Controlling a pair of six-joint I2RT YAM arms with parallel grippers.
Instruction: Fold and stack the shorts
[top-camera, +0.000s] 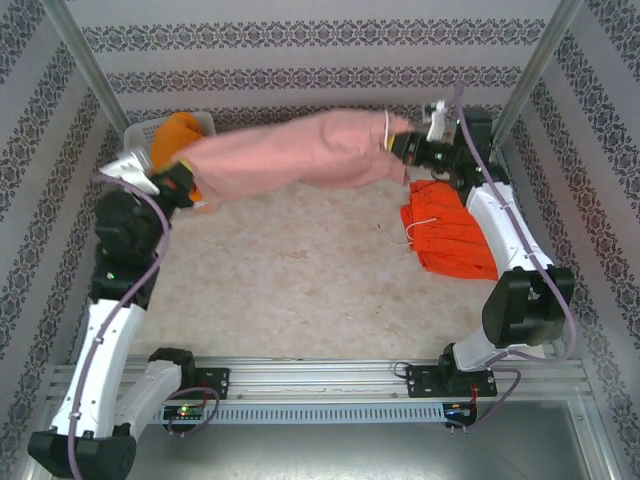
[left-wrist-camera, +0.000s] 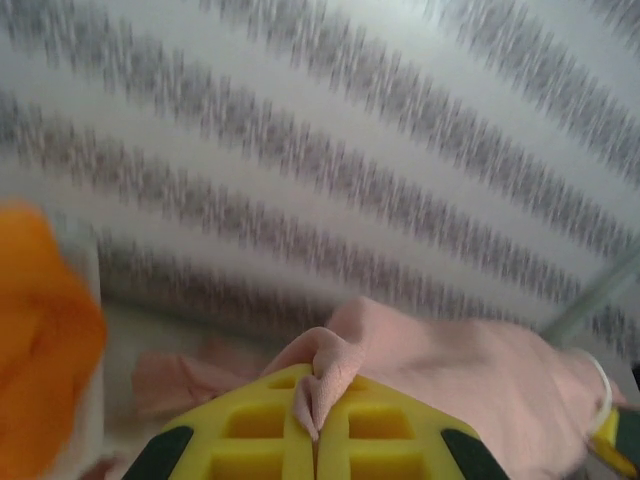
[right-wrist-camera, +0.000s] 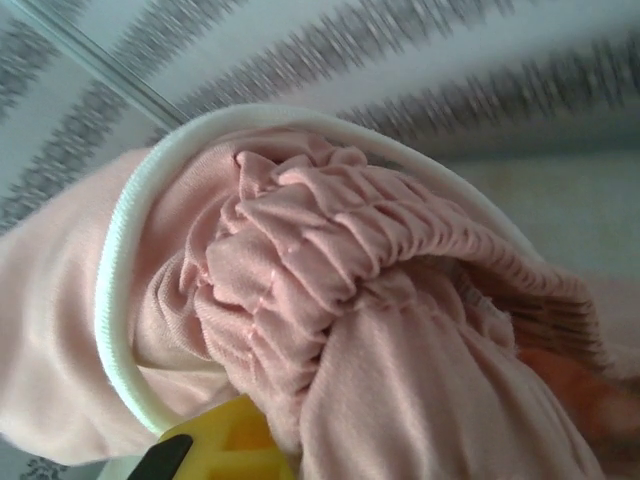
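**Pink shorts stretched in mid-air, with little margin for a slip**

My left end effector (top-camera: 185, 178) and right end effector (top-camera: 398, 148) are both pinched shut on the pink shorts (top-camera: 300, 150), holding them stretched above the far side of the desk (top-camera: 300, 285). The left bite is only a thin fold, so more pull could free it and drop the cloth. Lowering rightward risks landing on the folded red-orange shorts (top-camera: 452, 235). Lowering leftward risks snagging the basket (top-camera: 135, 132) that holds the yellow-orange shorts (top-camera: 178, 132).

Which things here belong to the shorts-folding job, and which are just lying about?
Job:
pink shorts, held between left gripper and right gripper
red-orange shorts, lying on the table
yellow-orange shorts

Lying about:
white basket, holding the yellow-orange shorts
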